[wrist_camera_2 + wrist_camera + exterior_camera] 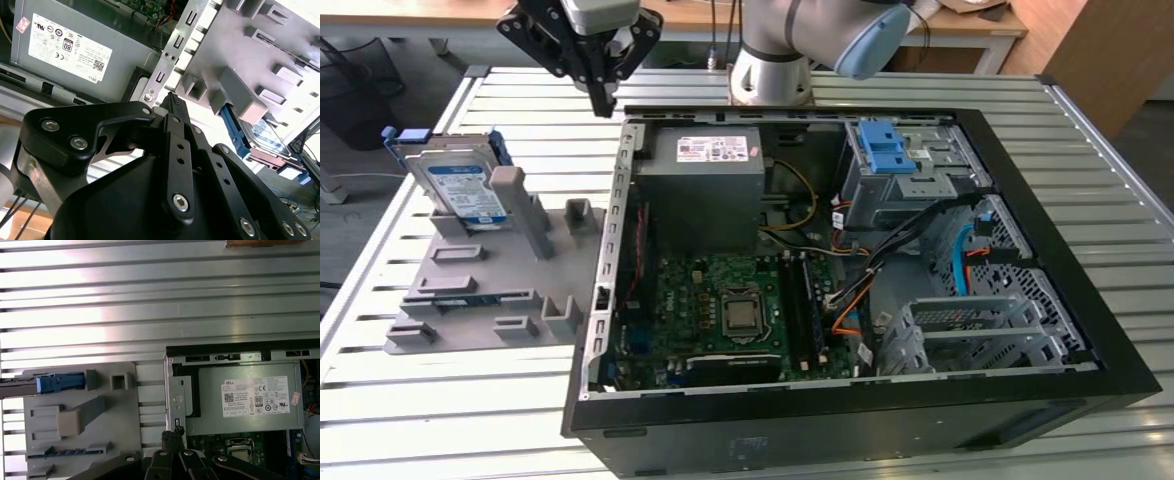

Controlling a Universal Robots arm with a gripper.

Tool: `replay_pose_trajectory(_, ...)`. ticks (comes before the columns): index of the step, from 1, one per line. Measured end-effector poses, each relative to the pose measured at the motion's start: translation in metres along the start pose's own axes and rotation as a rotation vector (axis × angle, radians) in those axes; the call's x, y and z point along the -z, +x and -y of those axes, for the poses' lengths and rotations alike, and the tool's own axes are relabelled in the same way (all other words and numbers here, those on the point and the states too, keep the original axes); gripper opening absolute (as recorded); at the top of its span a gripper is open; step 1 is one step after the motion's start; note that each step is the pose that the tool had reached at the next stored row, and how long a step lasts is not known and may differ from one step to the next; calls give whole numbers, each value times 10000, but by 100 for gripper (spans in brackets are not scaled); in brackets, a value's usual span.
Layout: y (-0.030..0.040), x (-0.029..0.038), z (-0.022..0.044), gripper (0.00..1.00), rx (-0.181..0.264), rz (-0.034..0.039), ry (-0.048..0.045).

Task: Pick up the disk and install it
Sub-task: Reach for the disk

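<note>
The disk [464, 188], a silver drive with a white and blue label in a blue carrier, stands on edge in a grey holder [494, 290] at the exterior view's left. My gripper [603, 105] hangs above the table at the back, between the holder and the open computer case [854, 400]. Its black fingers are shut with nothing between them. In the first wrist view the disk [60, 383] is seen edge-on, well apart from the gripper [172, 432]. In the second wrist view the disk [267, 137] lies beyond the gripper [173, 100].
Inside the case, a grey power supply [707, 190] sits at the back and a blue-latched metal drive cage [907, 170] to its right in the exterior view, with the motherboard [734, 310] and cables between. The case wall edge [175, 400] is close to my fingers.
</note>
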State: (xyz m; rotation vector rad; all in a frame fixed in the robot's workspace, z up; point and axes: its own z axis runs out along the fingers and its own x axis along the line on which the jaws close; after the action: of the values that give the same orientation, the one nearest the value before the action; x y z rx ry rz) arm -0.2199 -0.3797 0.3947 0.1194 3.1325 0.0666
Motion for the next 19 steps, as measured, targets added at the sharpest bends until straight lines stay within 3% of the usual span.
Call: replay_pose_trajectory(19, 89, -3, -51, 11, 0, 0, -1)
